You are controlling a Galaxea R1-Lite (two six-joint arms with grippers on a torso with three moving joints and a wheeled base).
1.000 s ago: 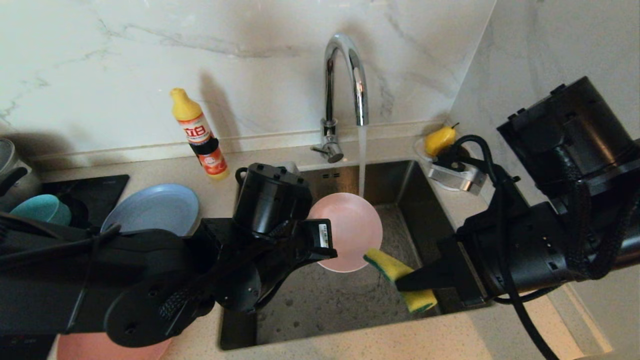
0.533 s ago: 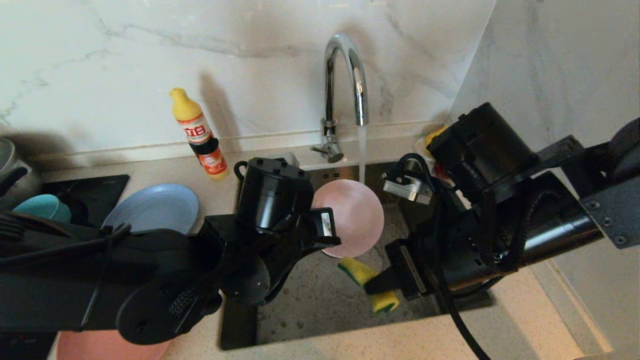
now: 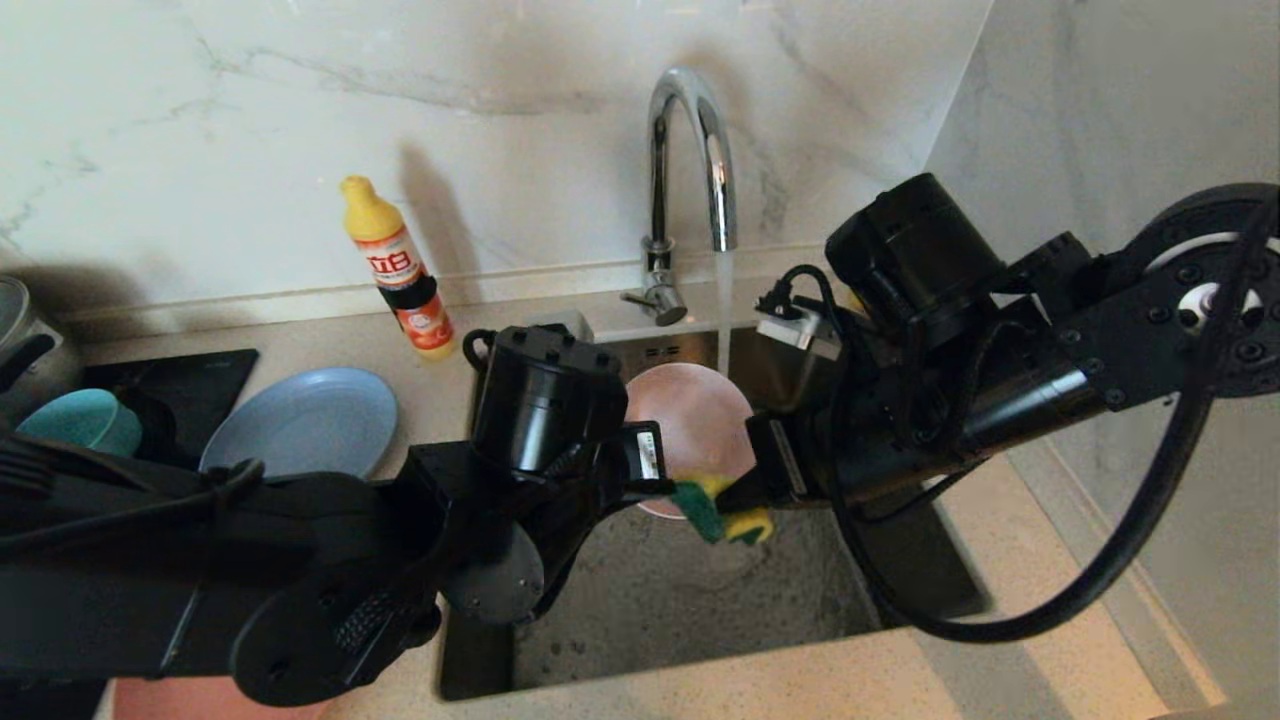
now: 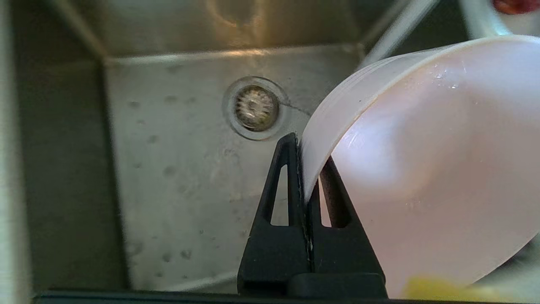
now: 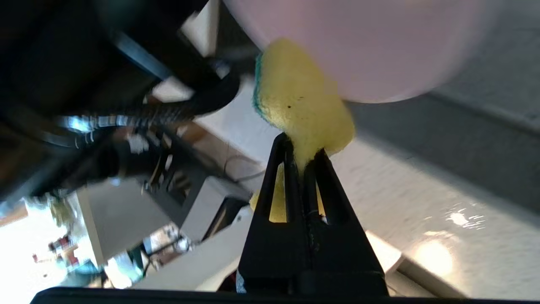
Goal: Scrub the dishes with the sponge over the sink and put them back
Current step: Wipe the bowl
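Sponge (image 3: 722, 510) first: the right gripper (image 3: 752, 492) has its jaws pinched on the middle of it, squeezing it thin there, and the free yellow end presses up against the low outer curve of the pale pink bowl (image 3: 690, 425). Just above the sponge, the bowl hangs tilted over the sink (image 3: 640, 590), its rim clamped between the closed fingers of the left gripper (image 4: 304, 169), one finger inside the wall and one outside. Water from the faucet (image 3: 690, 150) falls past the bowl's far edge, beyond the sponge. That thin rim grip is the weak point, I judge: a hard upward scrub could twist the wet bowl in the fingers or pop it loose into the basin. Soft foam might also fold or slide out of its own pinch, and the two wrists sit close enough to collide.
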